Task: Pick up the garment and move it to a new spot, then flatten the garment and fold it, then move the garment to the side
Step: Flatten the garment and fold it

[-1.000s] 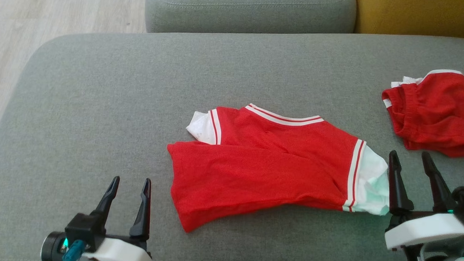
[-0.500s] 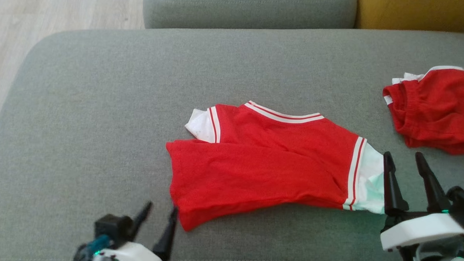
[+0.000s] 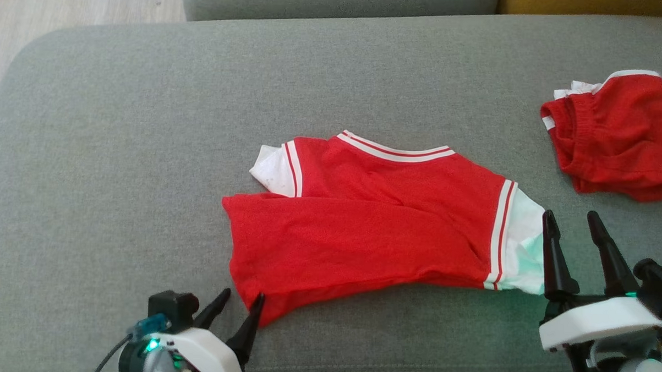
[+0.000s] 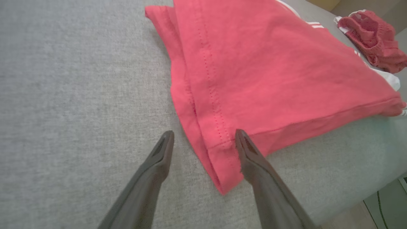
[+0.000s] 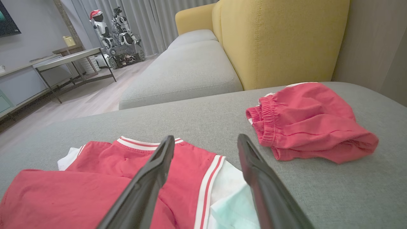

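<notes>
Nearest the robot, the left gripper [image 3: 244,294] has its two fingers spread wide and holds nothing, straddling the near left hem corner of the garment [image 3: 362,231]; the left wrist view adds what the head view cannot: the double-stitched hem, the folded layers at that corner lying between the fingers, and the front edge of the grey cushion [image 3: 117,145] dropping away close behind the corner (whether a fingertip presses the cloth I cannot tell). The right gripper [image 3: 569,213] is equally wide and empty, fingers upright just beside the white sleeve [image 3: 527,248] at the garment's right end. The garment, a red shirt with striped trim, lies folded once across the cushion's middle. To its left and beyond it the cushion is bare fabric out to the rounded left edge, where pale floor [image 3: 67,0] begins. To the far right, apart from the shirt, lie crumpled red shorts [image 3: 619,141]. The right wrist view alone gives the room: a second grey seat [image 5: 184,66], a yellow backrest [image 5: 279,38], a table [image 5: 73,57] and a second robot [image 5: 111,25]. Count: two grippers, two red clothes, two white sleeves, two grey seats
</notes>
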